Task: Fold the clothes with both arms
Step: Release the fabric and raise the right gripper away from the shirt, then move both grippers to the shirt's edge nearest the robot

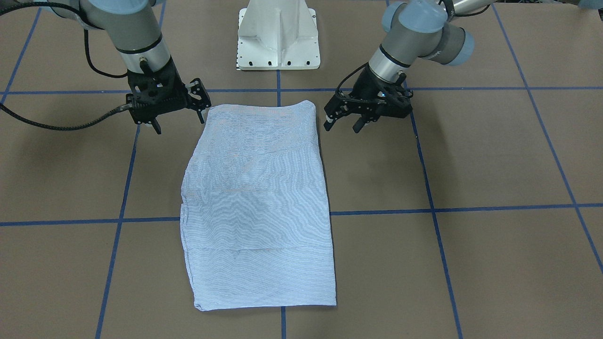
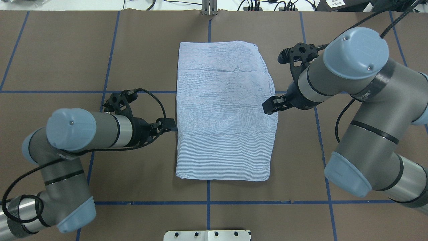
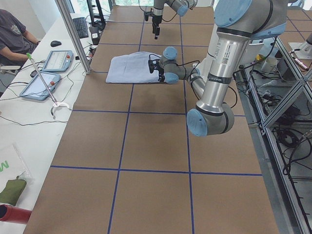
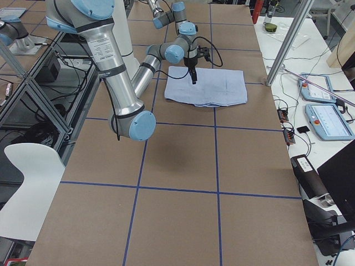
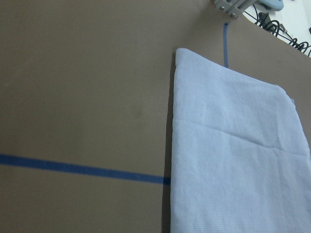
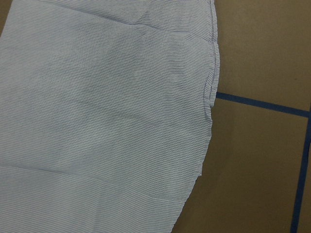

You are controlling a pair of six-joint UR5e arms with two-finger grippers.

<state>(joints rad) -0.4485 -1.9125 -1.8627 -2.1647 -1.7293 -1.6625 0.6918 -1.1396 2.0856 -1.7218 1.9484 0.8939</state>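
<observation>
The clothes are one light blue-and-white striped shirt (image 1: pixel 259 202), folded into a flat rectangle at the middle of the brown table (image 2: pixel 60 50). Its collar, buttons and sleeves are hidden inside the fold. My left gripper (image 1: pixel 343 124) hovers just off the shirt's edge on my left, open with nothing between its fingers. My right gripper (image 1: pixel 179 121) stands open and empty beside the opposite edge. From overhead, the left gripper (image 2: pixel 170 125) and the right gripper (image 2: pixel 271 105) flank the shirt (image 2: pixel 224 110) at mid-length. The right wrist view shows only shirt (image 5: pixel 233 155) (image 6: pixel 97 111) and table.
Blue tape lines (image 1: pixel 494 208) divide the table into squares. The white pedestal base (image 1: pixel 278 37) stands at the robot's side of the table. A side desk with tablets (image 3: pixel 46 83) and a seated person (image 3: pixel 14 34) lies beyond the table's far edge, behind a metal post (image 3: pixel 73 34).
</observation>
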